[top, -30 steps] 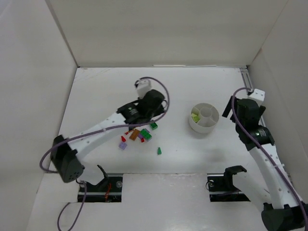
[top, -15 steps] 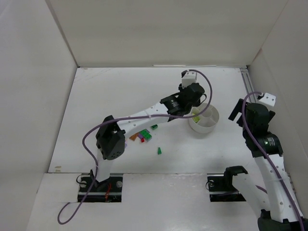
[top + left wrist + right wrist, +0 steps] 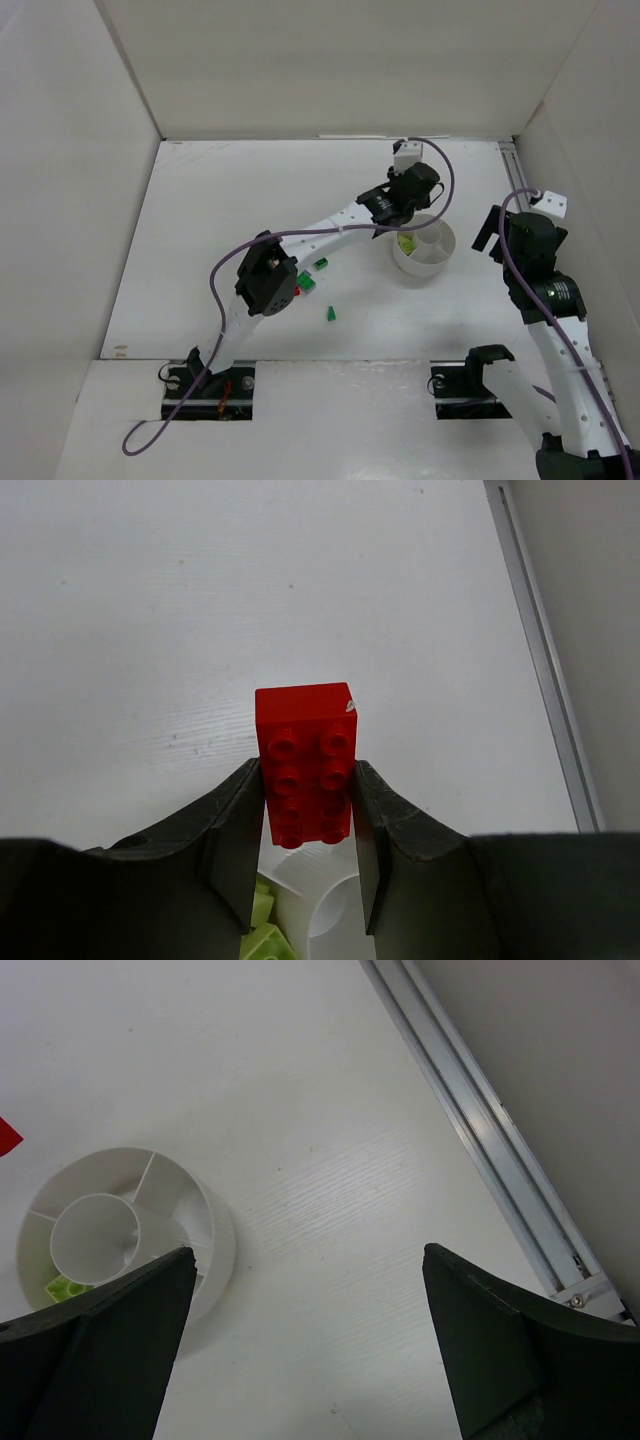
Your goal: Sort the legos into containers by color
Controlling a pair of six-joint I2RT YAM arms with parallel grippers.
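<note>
left hand [image 3: 306, 780] clamped on red lego [image 3: 304, 745], studs facing wrist camera, brick held above edge of white dish [image 3: 312, 880], lime legos [image 3: 262, 932] in one wedge, right hand [image 3: 300, 1300] spread wide near dish, empty, green legos [image 3: 320, 263] loose on tabletop [image 3: 220, 220]

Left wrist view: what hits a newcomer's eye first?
The red brick clamped in the left hand, over the edge of the white divided dish. Next, lime bricks in one wedge of it.
</note>
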